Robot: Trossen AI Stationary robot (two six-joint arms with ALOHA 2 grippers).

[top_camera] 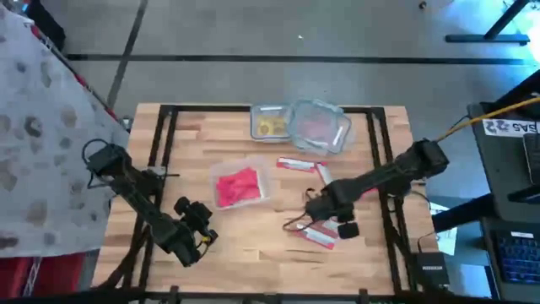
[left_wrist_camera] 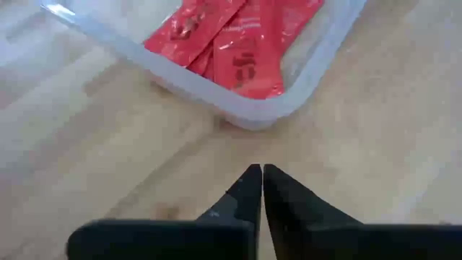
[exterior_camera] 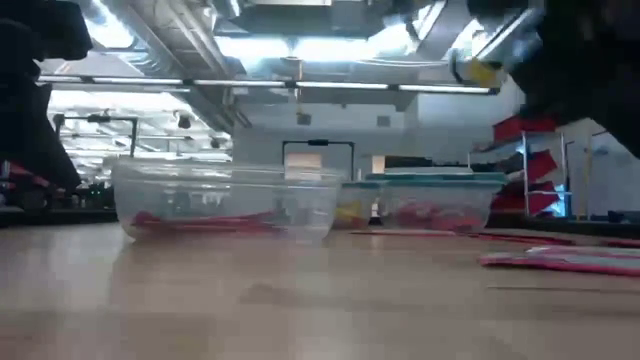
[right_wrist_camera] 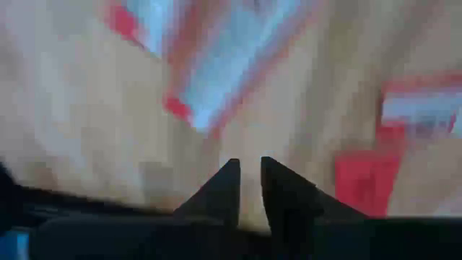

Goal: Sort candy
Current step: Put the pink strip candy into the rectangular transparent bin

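Note:
The candy is flat red packets. Several lie in a clear tub at the table's middle, and the left wrist view shows them close up. Loose red-and-white packets lie on the wood right of it. My left gripper is shut and empty, just above the wood near that tub's corner, toward the near left. My right gripper points steeply down over the loose packets. Its fingertips stand a narrow gap apart with nothing between them. The packets below it are blurred.
Two more clear tubs stand at the table's far edge, one with yellow pieces and one with pink-red candy. Black frame rails run along the table's left and right sides. Bare wood lies near the front edge.

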